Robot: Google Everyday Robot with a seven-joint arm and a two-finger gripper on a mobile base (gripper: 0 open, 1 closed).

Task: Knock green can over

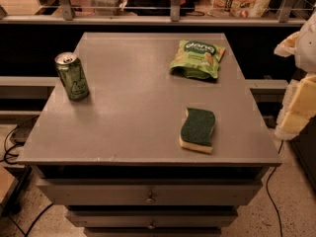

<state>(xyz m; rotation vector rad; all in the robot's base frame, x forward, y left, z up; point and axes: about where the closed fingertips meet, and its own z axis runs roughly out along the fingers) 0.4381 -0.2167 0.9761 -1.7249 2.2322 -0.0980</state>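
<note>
- Grey table (128, 122) with drawers (150, 194) stands before a rail (148, 19); whatever lies beyond is hard to make out.
- My gripper (297, 102) is at the right edge, partly cut off, beside the table; it is open.
- Can (72, 76) stands upright near the table's left edge.
- Bag (197, 59) and sponge (197, 130) lie on the right side.
- Cables (271, 196) trail on the speckled floor (294, 211).

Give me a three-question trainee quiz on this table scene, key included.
1. True or false: the green can stands upright near the table's left edge.
2. Which item lies nearest the table's front edge? A) sponge B) snack bag C) green can
3. Fill in: the gripper hangs beyond the table's ___ edge, far from the can.
Key: 1 true; 2 A; 3 right.
</note>
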